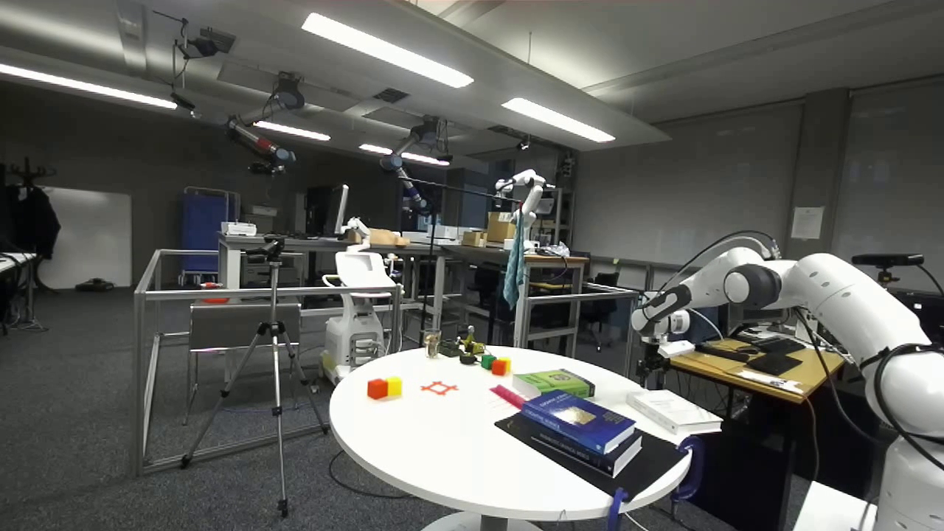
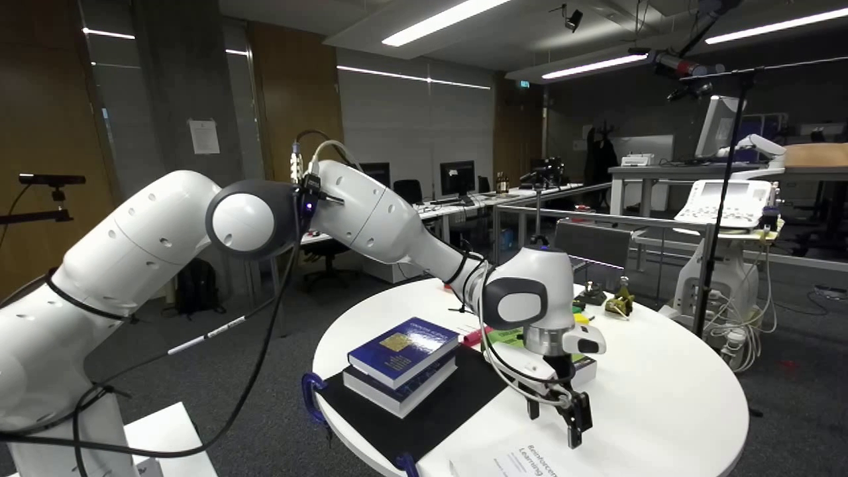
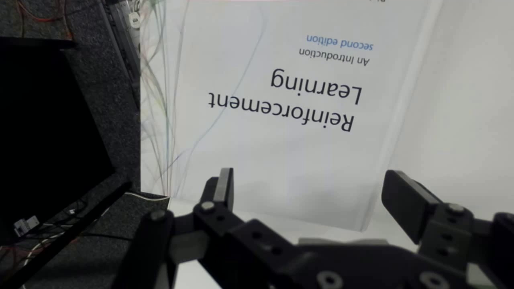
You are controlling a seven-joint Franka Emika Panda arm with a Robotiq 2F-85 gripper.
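Four books on the round table (image 1: 428, 450), and it's the white book (image 3: 277, 108) closest to the action: flat, cover up, one side jutting past the rim. The blue book (image 1: 579, 419) rides on a darker book (image 1: 564, 444), both on the black mat (image 2: 424, 434), and the green book (image 1: 557, 382) completes the count. Five cubes (image 1: 377, 389) in an exterior view: two reddish, two yellow, one green, split into a pair and a trio. Two blue clamps (image 1: 698, 464) bite the table edge by the mat's corners. One three-legged tripod (image 1: 274, 329) stands off on the carpet (image 1: 59, 405).

Look at the surfaces: smooth white tabletop, dull thin mat, a glossy blue cover with a bright shine across it. The white book is a pale slab with thin curving lines sweeping down one side and dark lettering, "Reinforcement Learning".

Here's the gripper (image 3: 309, 180), black, all angular links, its fingers wide apart at the book's end: in the wrist view, one shows over the cover, the other out past the spine. Touching or just above? Above, not touching. And the smooth-shelled white arm (image 2: 361, 205): tall over its base, bent at the elbow, forearm sloping down, wrist turned so the gripper points straight down at the tabletop.
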